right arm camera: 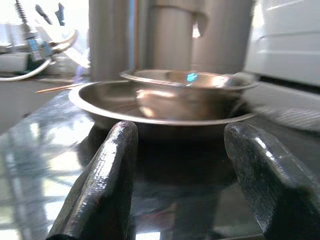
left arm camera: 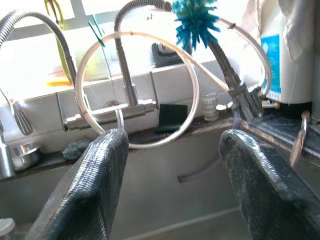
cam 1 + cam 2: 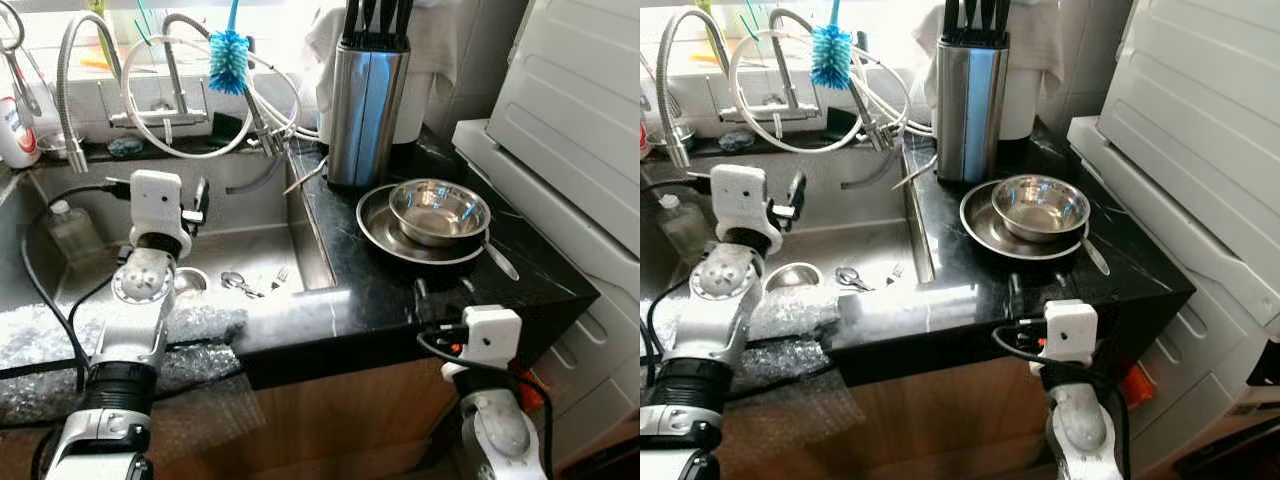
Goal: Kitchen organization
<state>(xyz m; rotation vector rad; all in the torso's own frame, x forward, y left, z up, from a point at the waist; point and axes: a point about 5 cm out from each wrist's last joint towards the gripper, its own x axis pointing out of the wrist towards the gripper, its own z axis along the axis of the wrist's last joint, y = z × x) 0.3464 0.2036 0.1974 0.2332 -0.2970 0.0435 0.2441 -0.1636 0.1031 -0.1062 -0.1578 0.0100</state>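
Faintly, a blue label marks the white container, unreadable.

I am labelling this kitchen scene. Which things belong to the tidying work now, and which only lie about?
Belong to the job:
round steel bowl
wide steel plate under it
right gripper, open, facing both

Just lying about:
steel knife block
blue bottle brush
small cutlery in sink

We see strong daylight from the window washing out the background; the black counter glares, and the near fingers look soft.
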